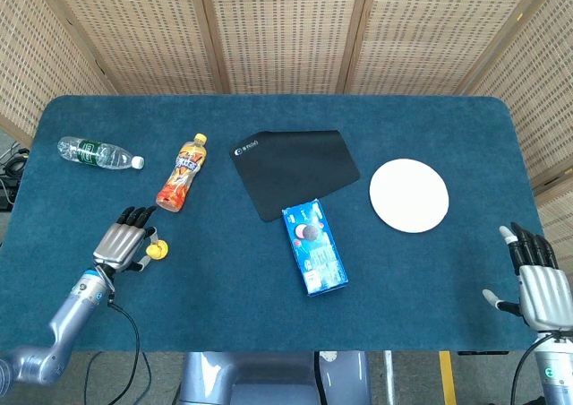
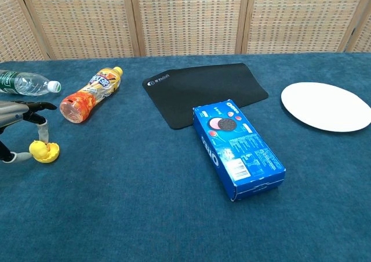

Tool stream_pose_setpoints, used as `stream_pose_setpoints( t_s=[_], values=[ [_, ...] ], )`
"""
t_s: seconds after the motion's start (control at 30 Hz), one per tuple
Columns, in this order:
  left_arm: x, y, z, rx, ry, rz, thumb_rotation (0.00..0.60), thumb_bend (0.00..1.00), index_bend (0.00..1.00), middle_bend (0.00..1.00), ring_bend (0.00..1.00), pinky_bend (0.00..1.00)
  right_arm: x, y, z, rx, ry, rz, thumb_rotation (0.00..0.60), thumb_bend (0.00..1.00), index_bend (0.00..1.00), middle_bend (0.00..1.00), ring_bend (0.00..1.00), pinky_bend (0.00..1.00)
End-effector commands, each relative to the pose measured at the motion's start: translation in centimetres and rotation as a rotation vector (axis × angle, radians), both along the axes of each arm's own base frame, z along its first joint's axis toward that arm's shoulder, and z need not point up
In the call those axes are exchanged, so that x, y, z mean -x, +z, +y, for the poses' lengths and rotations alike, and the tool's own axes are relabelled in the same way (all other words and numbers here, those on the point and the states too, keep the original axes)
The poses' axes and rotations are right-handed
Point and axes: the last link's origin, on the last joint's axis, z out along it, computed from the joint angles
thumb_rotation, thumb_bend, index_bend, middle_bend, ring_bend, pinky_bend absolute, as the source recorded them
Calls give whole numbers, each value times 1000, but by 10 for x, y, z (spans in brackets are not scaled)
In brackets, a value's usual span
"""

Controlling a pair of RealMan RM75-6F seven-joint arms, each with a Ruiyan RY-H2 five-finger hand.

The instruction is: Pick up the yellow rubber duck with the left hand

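The yellow rubber duck (image 1: 158,249) (image 2: 44,151) sits on the blue table near the left front. My left hand (image 1: 125,241) (image 2: 17,112) is right beside it, on its left. In the chest view one finger comes down onto the duck's top and the thumb touches its left side, so the duck is pinched between them while it still rests on the cloth. The other fingers stay stretched out above it. My right hand (image 1: 538,284) hovers at the table's front right corner, fingers apart and holding nothing; only the head view shows it.
An orange drink bottle (image 1: 183,172) (image 2: 88,94) lies just beyond the duck, and a clear water bottle (image 1: 98,153) (image 2: 26,83) further left. A black mat (image 1: 295,170), a blue cookie box (image 1: 314,246) (image 2: 237,148) and a white plate (image 1: 409,194) lie across the middle and right.
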Motion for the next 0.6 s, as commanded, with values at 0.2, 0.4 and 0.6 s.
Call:
stream_pose_setpoints(
  t_s=[0.2, 0.4, 0.6],
  values=[
    [6, 5, -1, -15, 18, -3, 600, 353, 177, 0, 0, 0, 0, -2, 0, -9, 0, 6, 600, 0, 26, 0, 0, 28],
    [4, 9, -2, -30, 14, -25, 600, 346, 66, 0, 0, 0, 0, -3, 0, -11, -2, 6, 600, 0, 26, 0, 0, 28],
    [-2, 17, -6, -62, 14, -95, 600, 344, 62, 0, 0, 0, 0, -2, 0, -10, -2, 6, 600, 0, 26, 0, 0, 29]
  ],
)
